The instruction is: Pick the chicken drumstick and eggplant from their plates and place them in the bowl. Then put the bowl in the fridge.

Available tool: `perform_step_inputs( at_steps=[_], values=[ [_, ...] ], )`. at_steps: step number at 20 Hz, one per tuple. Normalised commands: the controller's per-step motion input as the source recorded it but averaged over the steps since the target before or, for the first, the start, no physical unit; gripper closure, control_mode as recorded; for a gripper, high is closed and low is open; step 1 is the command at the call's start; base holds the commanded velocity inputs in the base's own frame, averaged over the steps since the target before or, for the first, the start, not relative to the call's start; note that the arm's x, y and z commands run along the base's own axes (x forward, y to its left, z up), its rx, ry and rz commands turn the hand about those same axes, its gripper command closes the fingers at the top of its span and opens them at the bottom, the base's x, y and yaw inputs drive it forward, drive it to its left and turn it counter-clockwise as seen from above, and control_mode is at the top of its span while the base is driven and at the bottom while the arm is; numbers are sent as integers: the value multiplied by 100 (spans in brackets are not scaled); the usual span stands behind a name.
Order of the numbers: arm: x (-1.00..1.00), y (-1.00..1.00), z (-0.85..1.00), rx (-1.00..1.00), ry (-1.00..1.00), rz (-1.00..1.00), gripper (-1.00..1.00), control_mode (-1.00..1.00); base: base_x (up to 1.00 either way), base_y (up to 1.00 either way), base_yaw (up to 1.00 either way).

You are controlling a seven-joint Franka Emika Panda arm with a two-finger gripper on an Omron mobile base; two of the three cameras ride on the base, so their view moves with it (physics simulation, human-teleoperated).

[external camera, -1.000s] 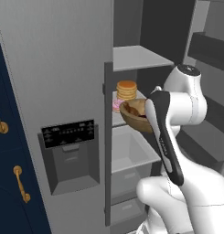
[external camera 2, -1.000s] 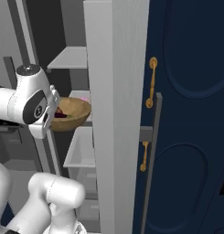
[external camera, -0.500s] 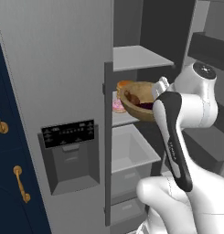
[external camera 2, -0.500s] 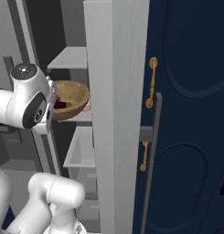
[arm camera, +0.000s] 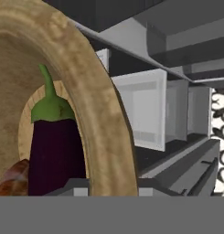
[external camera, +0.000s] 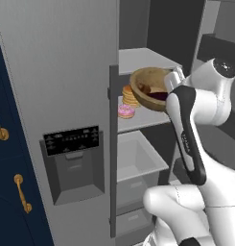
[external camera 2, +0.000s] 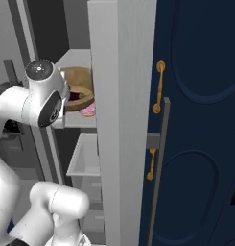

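Fridge shelf (external camera: 138, 120) carries pancake stack (external camera: 130, 96) and pink donut (external camera: 125, 111)

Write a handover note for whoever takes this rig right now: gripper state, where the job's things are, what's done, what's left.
Gripper: shut on the bowl's rim, holding it tilted outside the open fridge, in front of the shelf with the pancake stack and pink doughnut.
Eggplant and chicken drumstick both lie inside the bowl.
Done: both foods loaded; bowl carried up to the fridge.
Left: level the bowl, set it on a shelf, open the gripper, pull the arm out.
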Motion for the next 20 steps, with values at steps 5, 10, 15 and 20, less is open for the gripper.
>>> perform_step_inputs(
  at_steps=[5, 10, 15, 20],
  values=[
    [89, -23, 40, 5, -3, 0, 100, -100, 0, 0, 0],
    [57, 0, 36, 0, -8, 0, 100, -100, 0, 0, 0],
    [89, 0, 15, 0, -1, -2, 100, -100, 0, 0, 0],
    [18, 2, 1, 0, -1, 0, 100, -100, 0, 0, 0]
  ],
)
